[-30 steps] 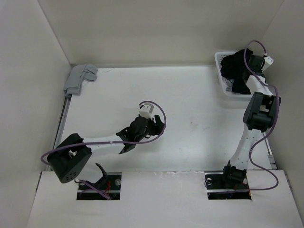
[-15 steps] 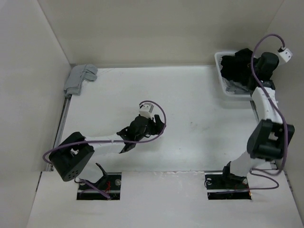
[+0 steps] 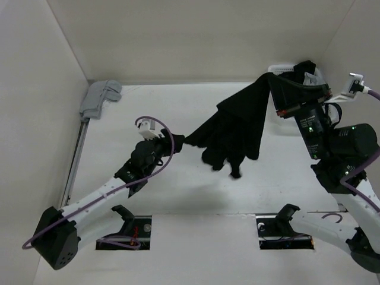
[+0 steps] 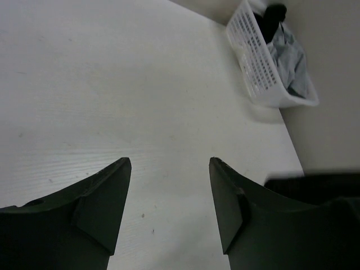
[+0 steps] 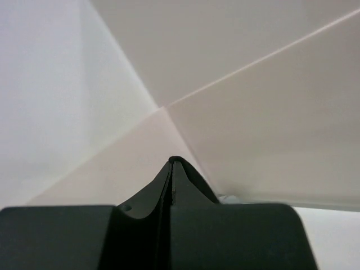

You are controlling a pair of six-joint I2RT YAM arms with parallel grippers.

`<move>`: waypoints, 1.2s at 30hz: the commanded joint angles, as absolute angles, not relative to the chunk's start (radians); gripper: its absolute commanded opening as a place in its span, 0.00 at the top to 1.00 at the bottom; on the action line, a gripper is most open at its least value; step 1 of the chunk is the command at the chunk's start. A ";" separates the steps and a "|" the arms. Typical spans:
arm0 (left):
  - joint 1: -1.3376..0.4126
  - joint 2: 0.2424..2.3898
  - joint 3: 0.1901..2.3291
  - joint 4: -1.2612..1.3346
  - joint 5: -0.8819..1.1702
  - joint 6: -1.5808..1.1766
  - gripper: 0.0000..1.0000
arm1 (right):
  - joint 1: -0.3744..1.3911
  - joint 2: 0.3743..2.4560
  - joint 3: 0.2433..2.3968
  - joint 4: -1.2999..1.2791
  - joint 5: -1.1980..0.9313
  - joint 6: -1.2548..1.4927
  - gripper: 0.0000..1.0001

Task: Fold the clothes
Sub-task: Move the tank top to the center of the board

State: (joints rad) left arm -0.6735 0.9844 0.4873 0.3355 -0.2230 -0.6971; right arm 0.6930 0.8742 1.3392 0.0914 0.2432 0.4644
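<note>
The clothes, a plain black garment, hang in the air over the middle of the table, spread from high at the right down to the left. My right gripper holds their top end, raised in front of the basket. In the right wrist view this gripper is shut, its fingers pressed together against the bare walls, and the cloth in the grip is hidden there. My left gripper stands open beside the garment's lower left tip. Its fingers frame bare table, and dark cloth shows at the right edge.
A white plastic basket stands at the back right corner with a light grey garment and a dark piece in it; only its rim shows from above. Folded light grey garments lie at the back left. Walls enclose three sides.
My right gripper shut in the basket and rose, pulling the black garment out and over the table. My left gripper rose and moved a little to the left and back.
</note>
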 commanded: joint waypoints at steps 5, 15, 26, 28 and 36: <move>-0.438 0.685 0.416 0.074 -0.258 -0.790 0.44 | 0.737 1.012 1.093 0.213 0.157 0.578 1.00; -0.355 0.794 0.433 0.093 -0.181 -0.811 0.45 | 0.623 1.200 1.109 0.253 0.057 0.597 1.00; -0.366 0.824 0.495 0.127 -0.141 -0.853 0.45 | 0.956 1.032 1.237 -0.081 0.401 0.468 1.00; -0.358 0.809 0.494 0.118 -0.141 -0.854 0.46 | 1.033 1.020 1.172 -0.109 0.493 0.497 1.00; -0.349 0.843 0.433 0.029 -0.159 -0.841 0.47 | 1.148 1.117 0.895 -0.274 0.471 0.768 0.71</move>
